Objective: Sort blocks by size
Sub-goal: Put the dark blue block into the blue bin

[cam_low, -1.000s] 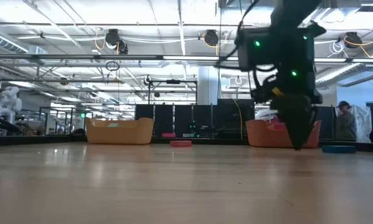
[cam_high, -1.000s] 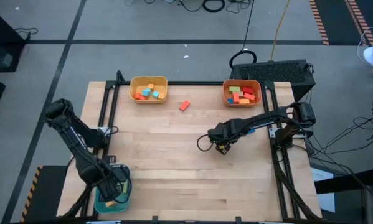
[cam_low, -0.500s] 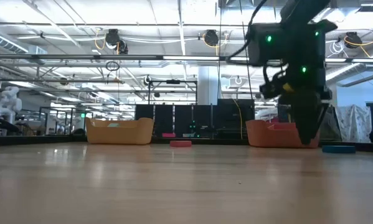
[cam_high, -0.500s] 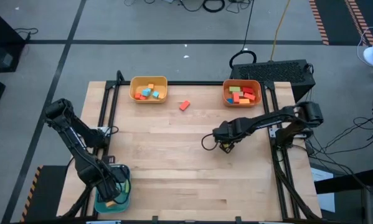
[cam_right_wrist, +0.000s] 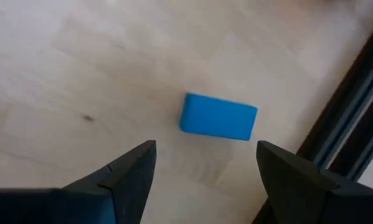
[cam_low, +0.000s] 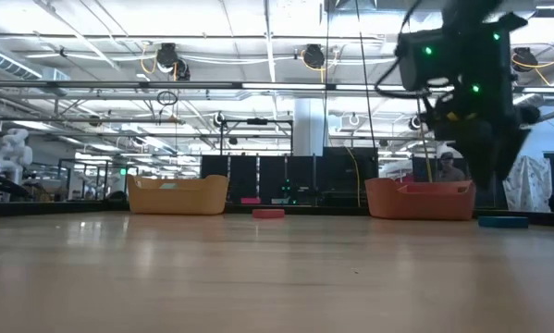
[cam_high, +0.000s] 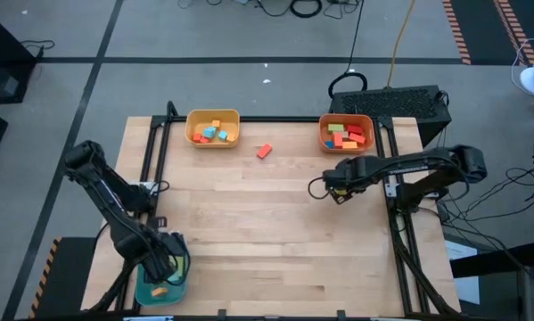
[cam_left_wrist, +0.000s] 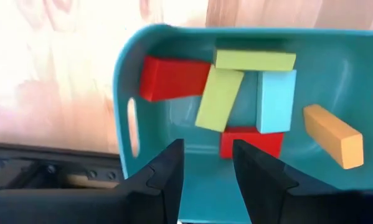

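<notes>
On the wooden table (cam_high: 249,223), the right pincer (cam_right_wrist: 202,171), spread empty, hides the blue block (cam_right_wrist: 218,117) from overhead.

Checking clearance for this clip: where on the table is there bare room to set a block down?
Bare wood runs across the middle, between the red block and the near edge. It is tighter by the yellow bin, the orange bin, the teal bin under the left gripper, and the blue block before the open right gripper.
</notes>
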You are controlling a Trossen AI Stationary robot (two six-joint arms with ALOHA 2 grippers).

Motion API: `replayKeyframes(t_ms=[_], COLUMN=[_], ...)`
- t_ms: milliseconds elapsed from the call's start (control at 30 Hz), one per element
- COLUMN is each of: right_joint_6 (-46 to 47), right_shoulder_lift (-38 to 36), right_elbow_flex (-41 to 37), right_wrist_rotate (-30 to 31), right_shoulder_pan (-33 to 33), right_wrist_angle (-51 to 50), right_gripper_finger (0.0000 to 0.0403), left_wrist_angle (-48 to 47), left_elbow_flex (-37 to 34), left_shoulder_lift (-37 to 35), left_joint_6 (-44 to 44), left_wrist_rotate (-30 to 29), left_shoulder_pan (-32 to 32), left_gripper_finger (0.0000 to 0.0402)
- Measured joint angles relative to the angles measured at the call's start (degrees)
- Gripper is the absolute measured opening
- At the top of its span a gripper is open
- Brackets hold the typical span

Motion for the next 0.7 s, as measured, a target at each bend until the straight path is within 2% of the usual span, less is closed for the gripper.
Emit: replayKeyframes(t_ms=[167, 367, 700], right_joint_6=[-0.9, -1.7, -6.5], right_shoulder_lift=[-3.0, -4.2, -4.7], right_elbow_flex=[-6.2, -12.0, -15.2], right_wrist_rotate=[-3.4, -4.6, -5.6], right_shoulder_pan=[-2.6, -5.8, -10.2], right_wrist_angle=[4.7, 9.5, 20.8], right_gripper_finger=[0.0265, 0.0265, 0.0265], left_wrist_angle=[0.0, 0.0, 0.2], left_elbow_flex=[0.0, 1.3, 7.8], left_shoulder_lift=[-2.4, -5.9, -9.2], left_joint_6=[0.4, 0.0, 3.1], left_wrist_rotate=[-3.9, -10.8, -24.7], left_shoulder_pan=[0.0, 1.2, 3.5], left_gripper_finger=[0.0140, 0.0140, 0.0140])
